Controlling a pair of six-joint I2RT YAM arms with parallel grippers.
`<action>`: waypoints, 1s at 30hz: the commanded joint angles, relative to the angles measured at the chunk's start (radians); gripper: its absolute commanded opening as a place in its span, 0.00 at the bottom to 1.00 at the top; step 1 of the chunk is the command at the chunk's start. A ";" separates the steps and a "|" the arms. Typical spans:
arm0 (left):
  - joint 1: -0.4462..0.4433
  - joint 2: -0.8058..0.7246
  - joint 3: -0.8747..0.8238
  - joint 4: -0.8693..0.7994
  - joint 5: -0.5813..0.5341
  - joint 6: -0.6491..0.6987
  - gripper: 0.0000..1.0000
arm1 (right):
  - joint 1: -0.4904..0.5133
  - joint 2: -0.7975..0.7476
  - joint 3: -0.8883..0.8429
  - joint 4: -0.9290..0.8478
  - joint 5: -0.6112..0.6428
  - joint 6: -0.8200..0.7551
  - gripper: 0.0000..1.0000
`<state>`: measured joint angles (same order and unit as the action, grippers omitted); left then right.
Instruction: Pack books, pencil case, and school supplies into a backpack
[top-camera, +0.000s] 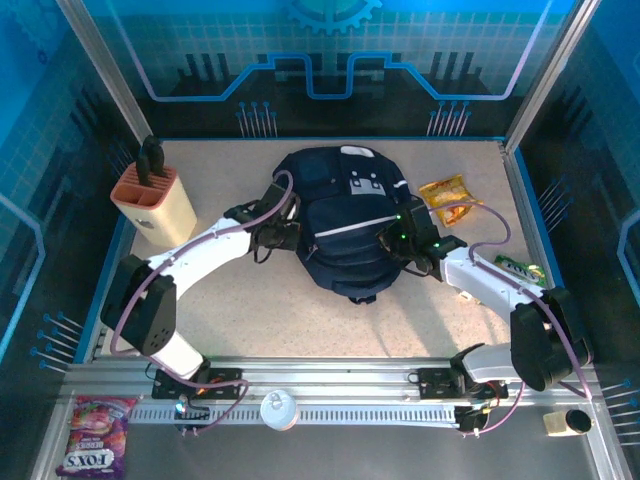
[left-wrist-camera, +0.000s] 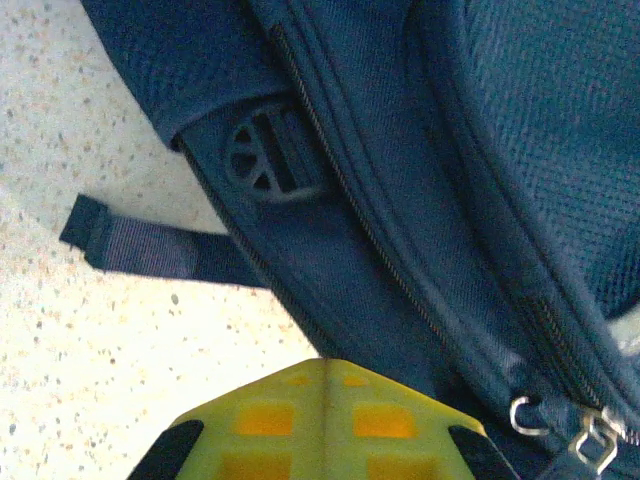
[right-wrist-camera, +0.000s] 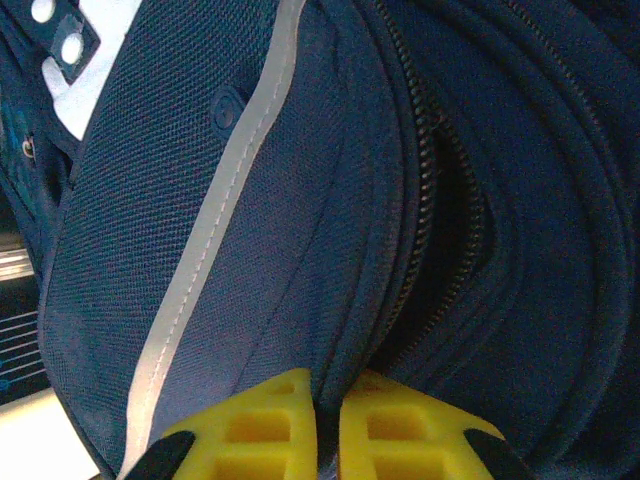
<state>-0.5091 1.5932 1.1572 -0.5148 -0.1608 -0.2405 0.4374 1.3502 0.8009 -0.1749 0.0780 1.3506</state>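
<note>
Soft, floppy backpack (top-camera: 345, 225), best pinched at the zipper (right-wrist-camera: 418, 150); right gripper (right-wrist-camera: 328, 385) clamps a fold there, left gripper (left-wrist-camera: 325, 372) closed at its side, hold unclear

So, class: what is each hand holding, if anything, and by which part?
Right hand: pinches the backpack by a fabric fold beside its gaping zipper. Left hand: shut against the backpack's side; any hold cannot be told.

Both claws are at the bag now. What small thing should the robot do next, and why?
Probably move the left gripper in along the bag toward the zipper, while holding the bag still with the right gripper. That gripper is shut, seemingly pinching the backpack beside the gaping zipper, and the shut left gripper sits at the other side.
</note>
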 joint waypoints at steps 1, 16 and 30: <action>0.004 -0.010 0.027 0.014 0.087 0.049 0.06 | -0.012 -0.018 0.017 -0.032 0.017 -0.045 0.10; -0.094 -0.053 -0.082 0.026 0.190 0.232 0.47 | -0.012 0.005 0.028 -0.012 -0.013 -0.059 0.10; -0.072 -0.028 -0.046 0.065 -0.011 0.134 0.00 | -0.021 0.005 0.023 -0.017 -0.006 -0.068 0.10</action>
<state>-0.6075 1.6127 1.0992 -0.4786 -0.1081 -0.0639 0.4362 1.3506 0.8009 -0.1715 0.0631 1.3148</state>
